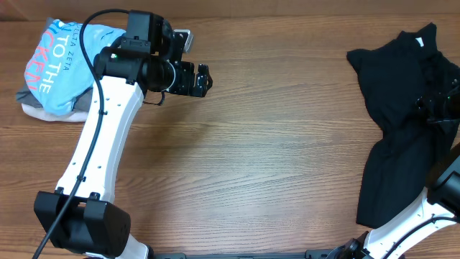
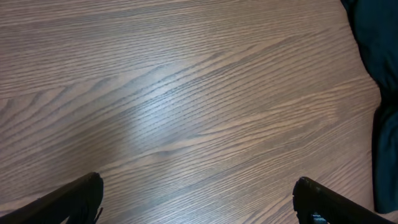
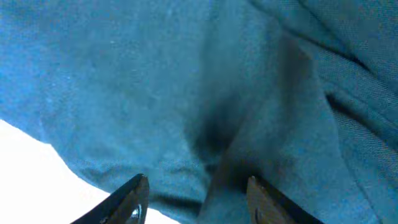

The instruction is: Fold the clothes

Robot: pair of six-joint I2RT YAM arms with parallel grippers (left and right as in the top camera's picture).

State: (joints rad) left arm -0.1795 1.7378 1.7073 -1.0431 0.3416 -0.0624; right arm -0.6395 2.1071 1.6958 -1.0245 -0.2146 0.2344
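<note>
A black shirt [image 1: 394, 101] lies crumpled along the right side of the table, its white neck tag [image 1: 419, 44] at the far end. My right gripper [image 1: 433, 103] is down on this shirt. In the right wrist view its fingers [image 3: 196, 193] are apart, with a fold of the cloth [image 3: 155, 81] between and under them. My left gripper [image 1: 204, 78] hovers over bare wood at the far left-centre, open and empty [image 2: 199, 196]. The shirt's edge shows at the right of the left wrist view [image 2: 376, 43].
A pile of clothes sits at the far left corner: a light-blue lettered tee [image 1: 61, 65] on top of grey and pale garments [image 1: 39, 111]. The wooden table [image 1: 273, 158] lies between the pile and the black shirt. The arm bases stand at the front edge.
</note>
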